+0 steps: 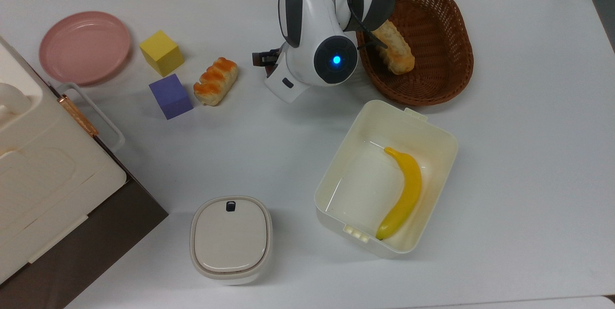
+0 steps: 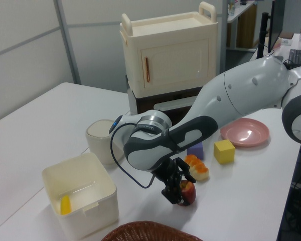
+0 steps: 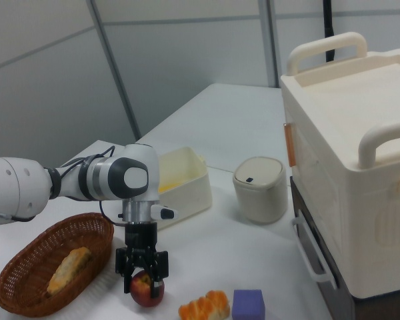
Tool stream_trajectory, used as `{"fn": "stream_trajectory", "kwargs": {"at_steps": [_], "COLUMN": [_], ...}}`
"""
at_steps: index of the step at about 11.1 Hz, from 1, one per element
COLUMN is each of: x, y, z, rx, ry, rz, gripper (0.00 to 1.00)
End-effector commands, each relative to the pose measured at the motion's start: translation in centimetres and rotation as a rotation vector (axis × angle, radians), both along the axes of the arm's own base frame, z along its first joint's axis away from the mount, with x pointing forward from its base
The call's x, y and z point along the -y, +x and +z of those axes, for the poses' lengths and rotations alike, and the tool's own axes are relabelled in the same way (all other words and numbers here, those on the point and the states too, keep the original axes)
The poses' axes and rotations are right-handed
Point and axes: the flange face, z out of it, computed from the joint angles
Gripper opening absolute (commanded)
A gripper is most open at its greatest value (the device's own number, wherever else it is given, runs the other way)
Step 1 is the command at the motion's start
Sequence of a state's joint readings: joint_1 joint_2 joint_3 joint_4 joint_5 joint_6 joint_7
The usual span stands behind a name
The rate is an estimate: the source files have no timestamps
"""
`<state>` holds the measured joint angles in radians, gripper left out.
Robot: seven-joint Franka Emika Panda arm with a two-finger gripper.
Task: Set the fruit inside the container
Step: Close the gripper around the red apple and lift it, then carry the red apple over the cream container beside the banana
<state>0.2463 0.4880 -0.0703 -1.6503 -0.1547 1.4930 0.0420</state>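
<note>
The fruit, a dark red apple (image 3: 147,291) (image 2: 188,193), sits on the white table between the wicker basket and a glazed pastry. My gripper (image 3: 143,275) (image 2: 176,193) points down at a slant over it, open, with one finger on each side of its upper half. Whether the fingers touch it I cannot tell. In the top view the arm's wrist (image 1: 317,54) covers the apple. The container, a cream-white tub (image 1: 444,142) (image 2: 93,201) (image 3: 190,190), stands in front of the arm in the top view, apart from the apple. A yellow banana (image 1: 407,193) lies in it.
A brown wicker basket (image 1: 435,89) holding a bread loaf (image 1: 396,49) stands at the top view's right of the arm. At its left are a glazed pastry (image 1: 215,81), a purple cube (image 1: 170,96), a yellow cube (image 1: 161,52) and a pink plate (image 1: 85,47). A lidded box (image 1: 230,239) and a cream cabinet (image 1: 38,169) stand nearer.
</note>
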Motion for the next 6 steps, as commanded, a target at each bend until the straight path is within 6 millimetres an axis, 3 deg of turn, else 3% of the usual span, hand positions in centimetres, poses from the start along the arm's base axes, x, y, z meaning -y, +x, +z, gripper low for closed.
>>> {"fn": "stream_trajectory", "kwargs": {"at_steps": [1, 4, 6], "x": [-0.3, -0.5, -0.7], "y": [0.2, 0.9, 2.2], "z": [1.3, 5.1, 9.8], "rx": [0.003, 0.046, 0.144], "ry": [-0.014, -0.011, 0.012], "rz": [0.027, 0.014, 0.006], "gripper": [0.69, 0.69, 0.69]}}
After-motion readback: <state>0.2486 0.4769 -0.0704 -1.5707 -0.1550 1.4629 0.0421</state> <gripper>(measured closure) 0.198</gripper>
